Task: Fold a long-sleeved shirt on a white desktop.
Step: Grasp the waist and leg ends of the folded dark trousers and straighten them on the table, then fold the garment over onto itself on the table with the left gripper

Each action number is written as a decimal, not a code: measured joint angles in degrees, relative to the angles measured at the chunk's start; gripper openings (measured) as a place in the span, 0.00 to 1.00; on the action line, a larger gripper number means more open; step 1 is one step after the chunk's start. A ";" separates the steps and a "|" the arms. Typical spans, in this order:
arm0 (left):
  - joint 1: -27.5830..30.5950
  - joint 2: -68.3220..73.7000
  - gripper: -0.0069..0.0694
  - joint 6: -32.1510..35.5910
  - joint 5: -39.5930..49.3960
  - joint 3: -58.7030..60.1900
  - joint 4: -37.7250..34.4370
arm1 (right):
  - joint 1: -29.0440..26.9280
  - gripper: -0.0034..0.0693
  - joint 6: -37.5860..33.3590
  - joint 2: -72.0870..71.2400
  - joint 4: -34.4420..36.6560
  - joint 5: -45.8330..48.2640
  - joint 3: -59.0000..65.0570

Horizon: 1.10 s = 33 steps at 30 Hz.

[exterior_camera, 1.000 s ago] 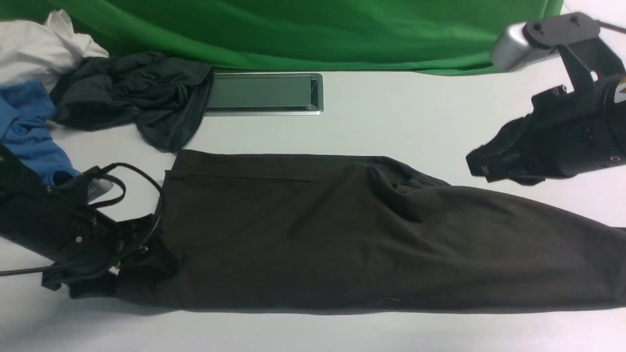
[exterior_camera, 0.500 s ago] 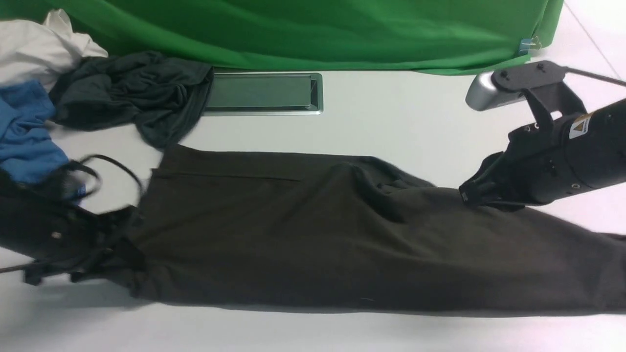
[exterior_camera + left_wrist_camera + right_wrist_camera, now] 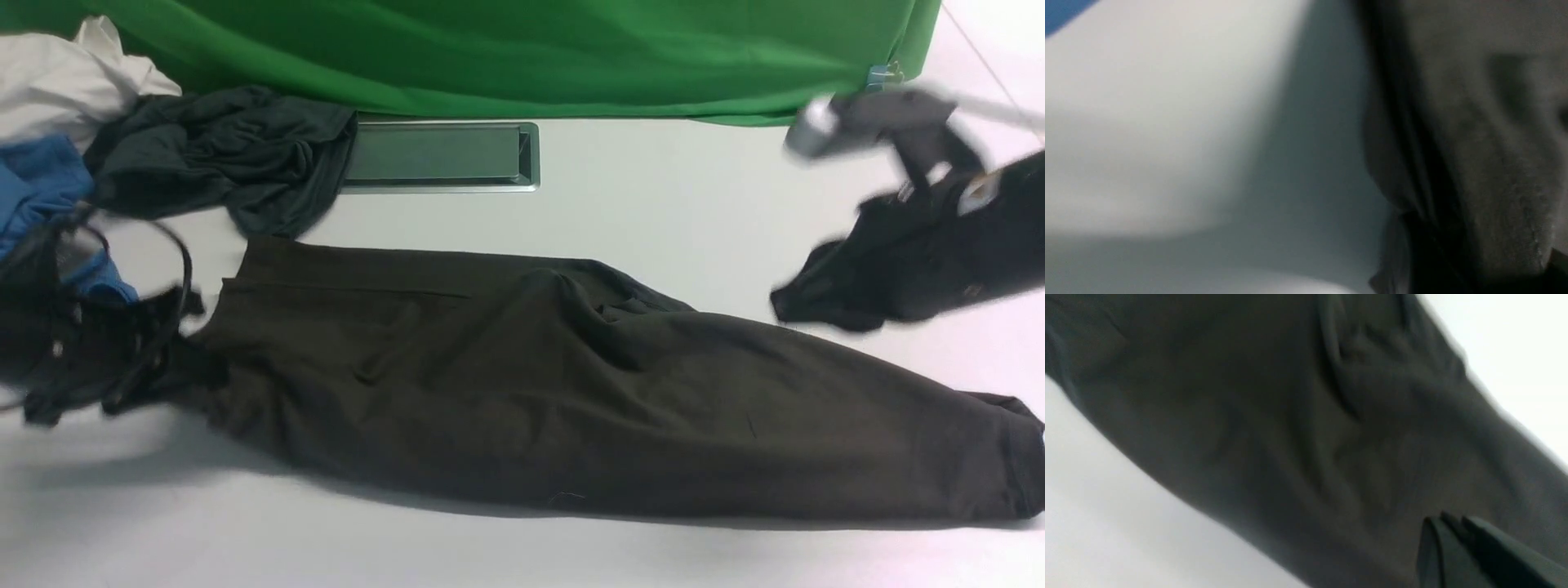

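Far left corner: a blue shirt (image 3: 41, 188) and a charcoal garment (image 3: 220, 155) lie heaped there, the charcoal one meeting my cloth.
Left hand: my left hand (image 3: 167, 376) is at the left edge of the table (image 3: 694, 204). It is blurred, and pinched narrow on the bunched left end of the long-sleeved shirt (image 3: 571, 384).
Shirt, place: it stretches across the table's middle from the left edge to the right edge, on the near side of the cable hatch (image 3: 441, 155).
Shirt, handling: I judge it soft, limp and light. It should drag and wrinkle rather than slide, and sag between holds.
Where to hold: a corner or seamed edge, pinching every layer, one end per hand.
Shirt, looks: a very dark brown-black knit, lying as one long band. A straight seam runs along the far side, a deep crease sits mid-length, and the right end is banded. No print shows.
Right hand: my right hand (image 3: 788, 304) hovers, blurred, near the table's right edge. It is clear of the cloth, with its fingers together on nothing.
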 joint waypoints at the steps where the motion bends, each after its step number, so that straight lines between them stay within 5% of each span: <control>1: -0.26 0.00 0.28 1.76 1.63 -1.47 -3.44 | -0.03 0.15 0.23 -1.62 0.00 0.00 -0.98; 5: -4.18 0.00 0.28 7.21 6.93 -8.82 -13.56 | -0.13 0.16 0.55 -7.63 -0.19 0.00 -4.65; 8: -13.35 0.06 0.28 7.47 8.01 -17.21 -15.98 | -0.13 0.16 0.55 -12.39 -0.80 0.00 -7.55; 12: -32.75 3.21 0.28 4.14 4.41 -29.69 -14.07 | -0.16 0.20 0.55 -17.35 -1.95 -0.02 -8.97; 14: -37.60 4.88 0.28 3.31 2.96 -32.30 -13.29 | -0.16 0.20 0.55 -18.25 -2.31 0.11 -9.02; 18: -56.60 15.60 0.28 2.27 -7.52 -40.76 -12.13 | -0.16 0.22 0.55 -20.46 -3.72 2.27 -9.02; 21: -64.67 23.21 0.28 2.36 -16.21 -43.57 -10.41 | -0.16 0.23 0.61 -20.73 -4.14 4.12 -9.02; 29: -72.62 37.25 0.37 0.33 -21.34 -49.86 -6.94 | -0.16 0.24 0.72 -20.73 -4.51 5.40 -8.97; 33: -72.91 37.34 0.60 0.15 -21.21 -51.41 -5.18 | -0.16 0.25 0.72 -20.73 -4.56 5.40 -8.97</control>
